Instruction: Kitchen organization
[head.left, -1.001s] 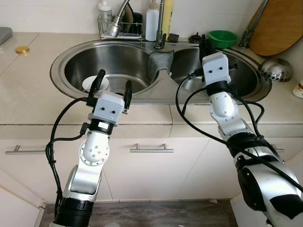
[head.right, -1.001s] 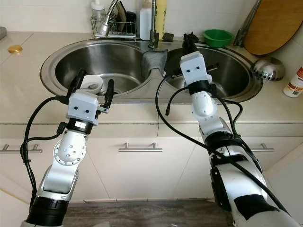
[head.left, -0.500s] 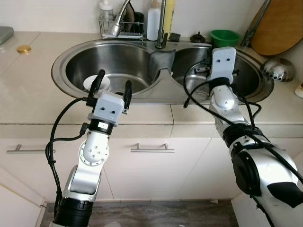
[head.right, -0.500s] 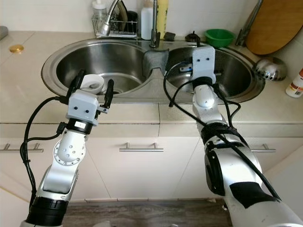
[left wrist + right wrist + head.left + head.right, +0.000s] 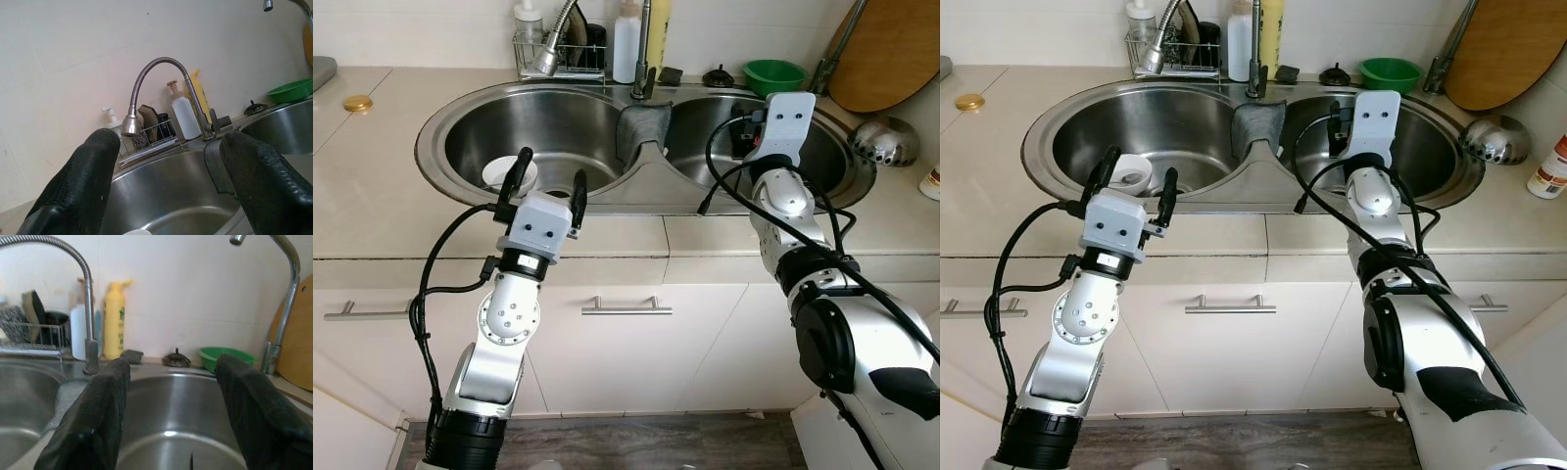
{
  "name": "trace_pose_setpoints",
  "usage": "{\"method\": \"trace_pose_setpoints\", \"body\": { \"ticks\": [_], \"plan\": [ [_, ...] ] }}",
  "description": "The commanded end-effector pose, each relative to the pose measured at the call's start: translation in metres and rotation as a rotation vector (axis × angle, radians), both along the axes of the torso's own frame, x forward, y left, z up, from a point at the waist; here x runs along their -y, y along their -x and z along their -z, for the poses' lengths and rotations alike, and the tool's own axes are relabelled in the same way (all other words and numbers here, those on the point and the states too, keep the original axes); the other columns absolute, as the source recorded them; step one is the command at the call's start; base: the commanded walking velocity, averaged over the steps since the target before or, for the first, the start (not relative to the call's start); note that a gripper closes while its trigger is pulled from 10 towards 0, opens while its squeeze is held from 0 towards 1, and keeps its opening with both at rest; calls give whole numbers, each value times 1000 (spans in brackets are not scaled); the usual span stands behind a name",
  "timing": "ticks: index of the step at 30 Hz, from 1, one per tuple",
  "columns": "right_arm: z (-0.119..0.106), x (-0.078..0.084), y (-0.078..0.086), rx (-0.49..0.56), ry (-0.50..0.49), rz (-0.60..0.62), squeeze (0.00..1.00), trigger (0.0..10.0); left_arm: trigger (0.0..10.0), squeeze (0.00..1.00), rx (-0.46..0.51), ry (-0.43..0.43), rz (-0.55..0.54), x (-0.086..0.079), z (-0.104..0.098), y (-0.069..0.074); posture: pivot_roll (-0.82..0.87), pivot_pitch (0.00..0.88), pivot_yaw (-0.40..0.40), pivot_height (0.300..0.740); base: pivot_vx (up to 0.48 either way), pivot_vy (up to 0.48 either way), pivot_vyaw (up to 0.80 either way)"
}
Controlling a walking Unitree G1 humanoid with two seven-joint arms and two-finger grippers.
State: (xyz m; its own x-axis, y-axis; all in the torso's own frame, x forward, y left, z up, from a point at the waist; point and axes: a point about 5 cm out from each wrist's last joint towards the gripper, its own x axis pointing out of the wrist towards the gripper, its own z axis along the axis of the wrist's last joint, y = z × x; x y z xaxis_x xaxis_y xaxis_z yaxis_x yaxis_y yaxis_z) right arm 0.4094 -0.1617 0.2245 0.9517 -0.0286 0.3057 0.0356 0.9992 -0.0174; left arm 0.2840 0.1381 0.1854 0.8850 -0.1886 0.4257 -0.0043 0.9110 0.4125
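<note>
- My left claw is released, holding nothing, raised at the front rim of the left basin; I judge it waits there, aimed at the back wall and tap, with the white cup lying in that basin well below its fingers.
- My right claw is also released and empty, hanging over the right basin, fingers pointing toward the back wall; likely scouting that basin for something to tidy.
- The cup is the only loose item I see in the sink, so I take it as the task's thing: on the left basin floor, near the front wall.
- A grey cloth drapes over the divider between basins, probably left to dry.
- At the back a wire rack holds sponges beside the tap; a white bottle and a yellow bottle stand next to it.
- A green bowl, a wood board and a steel ladle are at the right end of the bench.
- Head views give the arms' layout, the cup and the drawers below.
- Right wrist view shows the right claw's open gap and a second tap, plus a small black plug at the back rim.
- Left wrist view shows the sponges in the rack close up, with a sliver of the cup's rim at the frame edge.
</note>
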Motion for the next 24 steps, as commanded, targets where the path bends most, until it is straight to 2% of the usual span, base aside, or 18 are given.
{"method": "trace_pose_setpoints", "body": {
  "ticks": [1, 9, 10, 14, 17, 20, 23, 24],
  "plan": [
    [-12, -2, 1, 82, -42, -28, 1000, 10000, 10000, 0, -13, -9, 4, 3, 4, 2, 95, 0, -78, 740, 0, 0, 0],
    [-4, -7, 12, 159, -25, -77, 1000, 10000, 10000, 0, -51, 3, -5, 1, 9, 4, 67, 0, -79, 740, 0, 0, 0],
    [-4, -8, 15, 176, -19, -87, 0, 10000, 10000, 0, -55, 6, -1, 1, 9, 5, 64, 0, -78, 740, 0, 0, 0],
    [-4, -9, 23, 202, -30, -107, 0, 10000, 10000, 0, -61, 12, 9, 2, 10, 6, 50, 0, -77, 740, 0, 0, 0],
    [-2, -10, 36, 230, 14, -107, 0, 10000, 10000, 0, -60, 16, 15, 3, 8, 7, 40, 0, -74, 740, 0, 0, 0],
    [5, -14, 57, 212, 17, -137, 0, 10000, 10000, 0, -71, 22, 13, 0, 7, 7, 26, 0, -62, 740, 0, 0, 0],
    [26, -21, 77, 151, 98, -221, 0, 10000, 10000, 0, -93, 25, 29, -2, 8, 10, 18, 0, -60, 740, 0, 0, 0],
    [26, -21, 77, 151, 98, -221, 0, 10000, 10000, 0, -93, 25, 29, -2, 8, 10, 18, 0, -60, 740, 0, 0, 0]
  ]
}}
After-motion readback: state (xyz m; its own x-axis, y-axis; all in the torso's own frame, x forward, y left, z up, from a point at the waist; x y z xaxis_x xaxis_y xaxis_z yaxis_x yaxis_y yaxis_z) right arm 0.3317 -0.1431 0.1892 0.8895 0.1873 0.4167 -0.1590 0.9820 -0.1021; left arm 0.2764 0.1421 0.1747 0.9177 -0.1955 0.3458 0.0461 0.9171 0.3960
